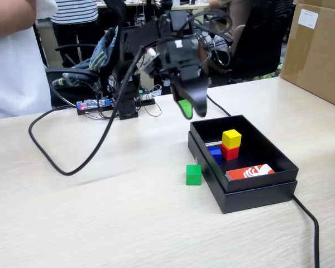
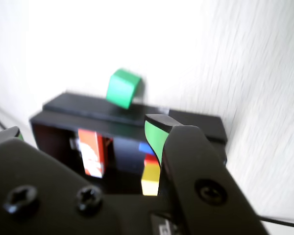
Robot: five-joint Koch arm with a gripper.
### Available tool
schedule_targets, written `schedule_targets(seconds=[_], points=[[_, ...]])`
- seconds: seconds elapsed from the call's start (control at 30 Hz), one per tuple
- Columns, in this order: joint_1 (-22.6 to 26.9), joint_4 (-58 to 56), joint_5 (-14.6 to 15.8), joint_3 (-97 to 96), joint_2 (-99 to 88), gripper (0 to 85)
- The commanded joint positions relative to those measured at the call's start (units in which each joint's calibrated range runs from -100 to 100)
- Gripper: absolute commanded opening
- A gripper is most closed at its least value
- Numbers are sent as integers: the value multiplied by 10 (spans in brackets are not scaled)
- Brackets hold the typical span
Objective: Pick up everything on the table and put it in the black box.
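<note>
A green cube point(image 1: 194, 174) point(image 2: 122, 88) rests on the pale wood table point(image 1: 100, 212), just outside the left wall of the black box point(image 1: 257, 192) point(image 2: 88, 105). Inside the box a yellow cube point(image 1: 231, 138) point(image 2: 150, 178) is stacked on a red cube point(image 1: 230, 151) point(image 2: 152, 159), with a blue cube point(image 1: 215, 153) point(image 2: 146, 148) beside them. My gripper point(image 1: 192, 111) point(image 2: 83, 132) hangs in the air above the box's back left corner. It is open, its green-padded jaws wide apart, with nothing between them.
A red-and-white card point(image 1: 250, 172) point(image 2: 92, 152) lies in the box's near end. A black cable point(image 1: 56, 156) loops over the table at left, and another cable point(image 1: 310, 223) runs off near the right. A brown carton point(image 1: 318, 50) stands far right; a person point(image 1: 17, 56) stands far left.
</note>
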Motion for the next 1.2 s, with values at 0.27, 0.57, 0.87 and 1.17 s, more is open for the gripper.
schedule_targets(seconds=[0.27,0.57,0.87,1.17], points=[[-13,-2,-2,86,191,496],[7,-2,14,178,340,476],[9,-2,15,205,410,231],[-4,-11,14,148,269,138]])
